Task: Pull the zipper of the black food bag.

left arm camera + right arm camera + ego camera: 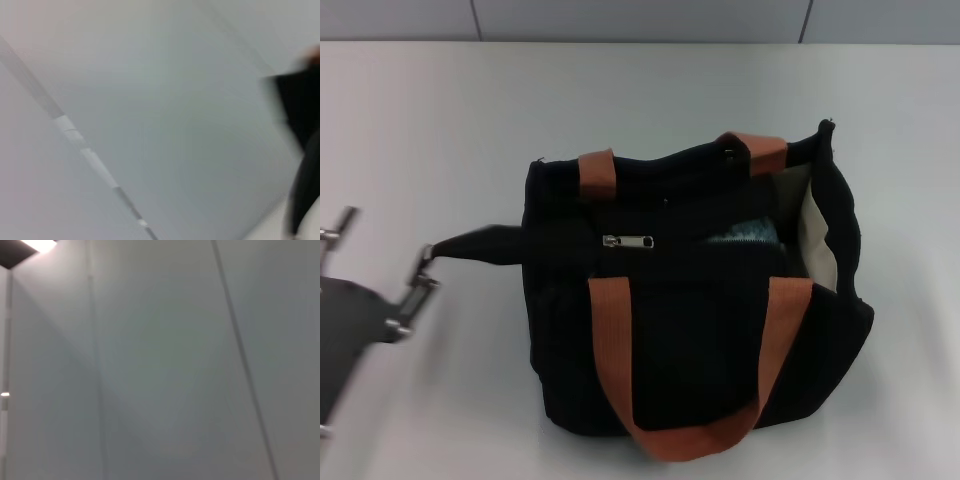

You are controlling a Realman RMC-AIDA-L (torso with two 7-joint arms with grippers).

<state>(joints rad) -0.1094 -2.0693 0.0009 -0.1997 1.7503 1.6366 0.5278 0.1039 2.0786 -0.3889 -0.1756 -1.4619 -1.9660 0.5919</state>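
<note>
The zipper [628,241] sits on top of the black food bag [690,300], a silver slider w/ its pull tab lying flat along the zip track, near the bag's 9 o'clock end. The track toward 3 o'clock from it gapes open, showing something teal inside and the cream lining [817,235] at the far end. Two orange handles [700,380] bracket the slider: one droops over the near wall at 6 o'clock, the other stands at the far rim, 12 o'clock. A black side strap [480,245] sticks out from the bag at 9 o'clock, across the white table [440,120].

The left gripper [380,285] is at the strap's tip, approx. 8 o'clock from the bag; its fingers [418,285] are right at the strap end, though I can't tell how far apart they are or whether they pinch it (left wrist view shows only a dark blur of bag at its edge). The right gripper isn't in the head view, and its wrist view shows only blank wall, so no telling its fingers.

Step in hand, by my read: letting go of the strap, zipper untouched. Next move prob. needs the other gripper brought down onto the tab, a fine pinch on a small flat piece, then a pull along the track toward 3 o'clock.
</note>
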